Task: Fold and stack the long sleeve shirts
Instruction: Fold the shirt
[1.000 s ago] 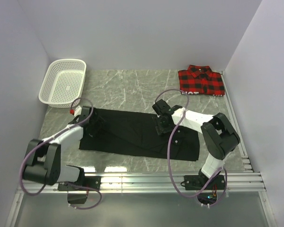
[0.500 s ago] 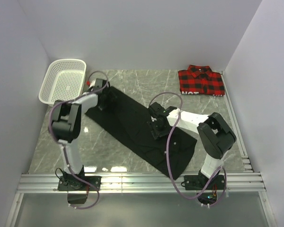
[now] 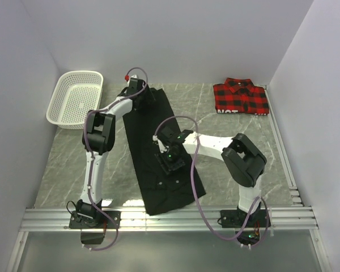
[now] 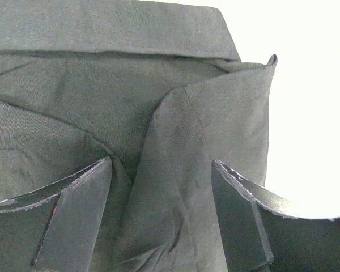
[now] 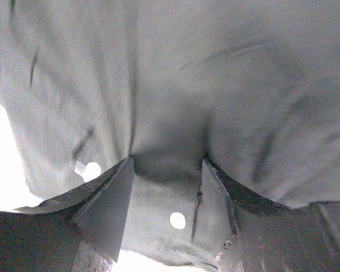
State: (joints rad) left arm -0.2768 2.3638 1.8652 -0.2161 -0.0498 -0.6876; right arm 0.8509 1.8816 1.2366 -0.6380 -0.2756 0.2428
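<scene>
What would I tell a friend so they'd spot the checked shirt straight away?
Look at the grey marbled table, then at its far right corner. The plaid shirt lies there, folded into a neat rectangle with its collar showing. It alone is red-and-black checked; the black shirt is plain and stretched out long in the middle of the table.

A grey marbled table carries a black shirt stretched down its middle, a folded red plaid shirt far right, a white mesh basket far left.
</scene>
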